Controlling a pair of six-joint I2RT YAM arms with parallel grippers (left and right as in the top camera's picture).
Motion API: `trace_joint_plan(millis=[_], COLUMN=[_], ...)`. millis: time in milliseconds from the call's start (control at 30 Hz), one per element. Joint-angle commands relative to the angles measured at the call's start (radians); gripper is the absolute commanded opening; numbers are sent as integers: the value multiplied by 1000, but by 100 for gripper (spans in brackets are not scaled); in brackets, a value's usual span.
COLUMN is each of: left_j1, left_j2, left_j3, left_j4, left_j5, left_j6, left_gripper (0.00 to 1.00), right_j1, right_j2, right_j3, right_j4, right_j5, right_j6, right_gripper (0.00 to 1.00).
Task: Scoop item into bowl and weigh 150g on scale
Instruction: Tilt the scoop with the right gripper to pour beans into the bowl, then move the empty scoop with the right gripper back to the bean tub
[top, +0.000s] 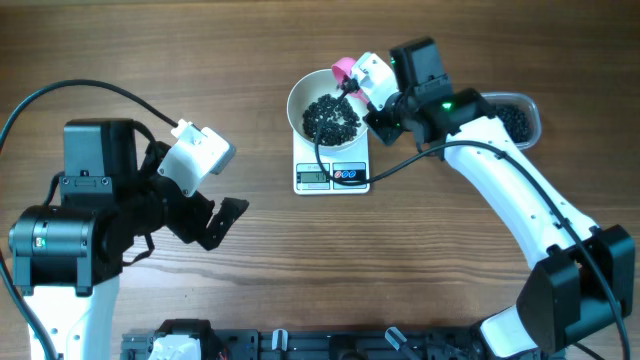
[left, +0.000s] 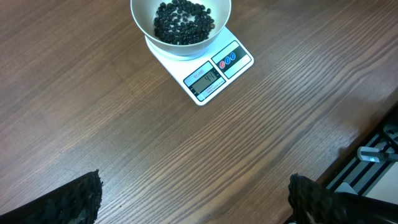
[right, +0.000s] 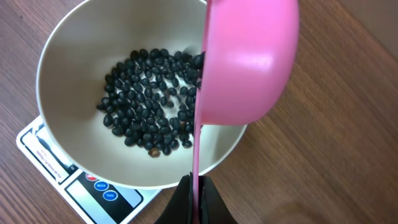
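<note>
The right tool (right: 194, 200) is closed tight, its two dark fingers pinched on the thin flat handle of a pink scoop (right: 249, 62), with no gap showing between the fingers and the handle. The scoop is tipped onto its side above the far rim of the bowl (right: 68, 81), its rounded back turned toward the wrist camera and its open mouth facing the bowl's inside; what the scoop itself contains is hidden from every view. The beans (right: 146, 102), small, round and black, lie in a loose heap across the bottom of the white bowl, with a few close under the scoop's edge. The bowl sits on the scale (top: 332, 175), covering most of its platform and leaving only the front strip with the grey display and the three round buttons uncovered; the digits are too small to read. The scale rests flat on the wooden counter (top: 200, 60). Behind the right arm, near the counter's right edge, stands a clear tub (top: 530, 105) with more black beans inside. The left tool (left: 196, 199) has its jaws spread wide, one textured black fingertip (left: 81, 199) at each lower corner of its wrist view, and it grips nothing, touching nothing. It hangs over bare wood, well apart from the scale and off to its left.
</note>
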Motion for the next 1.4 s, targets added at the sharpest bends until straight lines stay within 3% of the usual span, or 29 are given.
trace_joint_plan(millis=[0, 233, 367, 567, 900, 1167, 1367], left_j1=[7, 7, 7, 7, 7, 7, 7], left_j2=[-3, -3, -3, -3, -3, -3, -3], left_j3=[14, 14, 14, 14, 14, 14, 14], left_j4=[-1, -1, -1, -1, -1, -1, -1], left_j5=[15, 15, 15, 15, 15, 15, 15], left_j6=[19, 19, 19, 19, 19, 19, 19], left_gripper=[100, 100, 100, 100, 100, 100, 100], right_j1=[18, 31, 32, 32, 3, -232, -436], right_j2=[12, 12, 12, 12, -39, -198, -212], right_j3=[-3, -3, -3, -3, 1, 8, 8], right_j4=[17, 9, 25, 14, 0, -161, -328], right_j5=[124, 58, 114, -35, 80, 108, 201], right_j6=[-42, -31, -30, 68, 102, 119, 106], right_gripper=[4, 4, 5, 4, 4, 4, 4])
